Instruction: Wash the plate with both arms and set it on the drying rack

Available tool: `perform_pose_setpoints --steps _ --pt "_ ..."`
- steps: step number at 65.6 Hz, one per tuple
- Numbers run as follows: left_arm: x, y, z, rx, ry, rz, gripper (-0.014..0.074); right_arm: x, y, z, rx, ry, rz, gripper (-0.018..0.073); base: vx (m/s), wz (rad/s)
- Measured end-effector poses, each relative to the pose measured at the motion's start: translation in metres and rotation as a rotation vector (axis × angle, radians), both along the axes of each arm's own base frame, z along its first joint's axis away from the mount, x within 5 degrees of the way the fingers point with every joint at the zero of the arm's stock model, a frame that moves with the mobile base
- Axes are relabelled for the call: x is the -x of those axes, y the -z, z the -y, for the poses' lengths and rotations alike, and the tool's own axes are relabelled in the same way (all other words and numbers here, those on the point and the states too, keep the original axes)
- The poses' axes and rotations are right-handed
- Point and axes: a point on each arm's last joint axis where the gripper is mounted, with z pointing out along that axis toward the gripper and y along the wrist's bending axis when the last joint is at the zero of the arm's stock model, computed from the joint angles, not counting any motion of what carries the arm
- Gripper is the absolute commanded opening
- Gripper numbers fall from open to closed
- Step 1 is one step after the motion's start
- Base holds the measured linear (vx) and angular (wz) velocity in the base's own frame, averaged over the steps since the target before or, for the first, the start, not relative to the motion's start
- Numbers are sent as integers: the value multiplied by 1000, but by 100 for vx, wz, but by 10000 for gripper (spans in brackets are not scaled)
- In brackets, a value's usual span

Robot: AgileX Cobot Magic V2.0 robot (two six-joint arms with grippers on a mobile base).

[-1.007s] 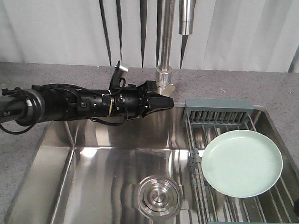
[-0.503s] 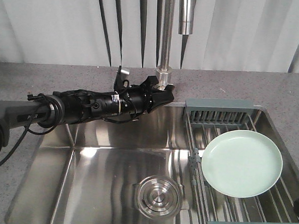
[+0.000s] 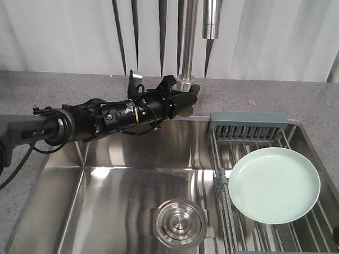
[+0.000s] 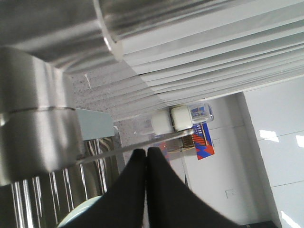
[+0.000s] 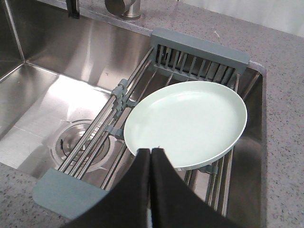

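The plate [image 3: 274,184] lies flat on the drying rack [image 3: 247,128], face up, its pale green disc resting across the steel rods at the right side of the sink [image 3: 127,192], just in front of the slotted grey-green end piece. From the right wrist view the same plate [image 5: 186,124] fills the middle of the rack [image 5: 199,52], its near rim overhanging the rods a touch. The right gripper [image 5: 150,156] sits just at that near rim, fingers pressed together with only a hairline seam between them, and nothing is caught there; whether the tips actually touch the rim I cannot tell. Over on the other side, the left arm [image 3: 96,119] stretches in from the left, low over the back edge of the sink, and the left gripper [image 3: 189,97] is right up against the base of the faucet [image 3: 188,49]. The left wrist view puts the left gripper [image 4: 146,154] closed too, its two black fingers meeting tip to tip and holding nothing, with the big steel faucet body [image 4: 38,128] looming close beside them. The drain [image 3: 178,221] shines at the bottom of the basin, well apart from both arms.
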Motion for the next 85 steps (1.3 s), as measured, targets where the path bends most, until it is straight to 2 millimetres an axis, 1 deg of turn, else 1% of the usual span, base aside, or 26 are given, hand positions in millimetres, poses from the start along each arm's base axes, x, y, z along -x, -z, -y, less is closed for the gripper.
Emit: perform_pose_setpoints --steps 19,28,37,42,45,50,56,60,68,75,85 --pt "1 -6 0 60 13 25 -6 0 0 0 0 0 0 -5 0 0" --pt "5 -10 -3 100 103 35 -6 0 0 0 0 0 0 -5 0 0" --pt "16 -11 -10 5 252 78 -6 0 0 0 0 1 1 -5 0 0" --pt "24 -18 -19 -48 302 102 -6 0 0 0 0 1 1 -5 0 0" --pt "30 -25 -27 -61 313 113 -6 0 0 0 0 1 1 -5 0 0" --pt "41 -37 -42 -84 327 131 -6 0 0 0 0 1 1 -5 0 0" --pt "58 -51 -64 -140 357 156 -6 0 0 0 0 1 2 -5 0 0" --pt "69 -54 -77 -187 373 155 -6 0 0 0 0 1 2 -5 0 0" --pt "100 -63 -102 -313 414 169 -6 0 0 0 0 1 2 -5 0 0" --pt "129 -77 -116 -400 446 203 -6 0 0 0 0 1 2 -5 0 0" --pt "174 -110 -125 -442 413 296 -6 0 0 0 0 2 4 -5 0 0"
